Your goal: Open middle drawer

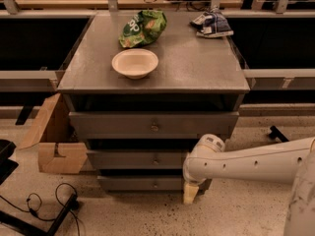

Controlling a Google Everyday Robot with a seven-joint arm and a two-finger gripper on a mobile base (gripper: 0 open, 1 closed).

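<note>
The grey cabinet (197, 73) has three drawers, all shut. The middle drawer (128, 159) is a shallow grey front with a small round knob (155, 160) at centre. It lies between the taller top drawer (113, 125) and the bottom drawer (133, 183). My gripper (191, 193) hangs pointing down near the floor, in front of the right end of the bottom drawer. It is below and to the right of the middle drawer's knob and does not touch it. The white arm (256, 163) reaches in from the right.
On the cabinet top stand a cream bowl (135, 63), a green chip bag (142, 27) and a blue-white packet (211, 23). An open cardboard box (56, 144) stands left of the cabinet. Cables (47, 205) lie on the floor at the lower left.
</note>
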